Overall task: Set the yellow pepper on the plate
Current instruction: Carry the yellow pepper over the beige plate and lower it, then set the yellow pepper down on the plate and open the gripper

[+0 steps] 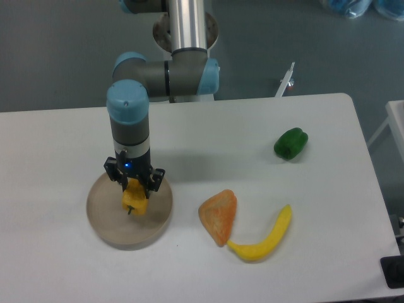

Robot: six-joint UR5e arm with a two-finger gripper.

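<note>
Camera view: pincer [134, 188] pinches the yellow pepper [134, 200] upright, stem down, over the plate [107, 218].

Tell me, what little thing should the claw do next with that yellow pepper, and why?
Probably lower it slightly and let go. The claw is shut on the yellow pepper, which sits over the middle of the plate, well inside its rim. Whether the pepper touches the plate cannot be told, so a gentle descent before opening seems safest.
</note>
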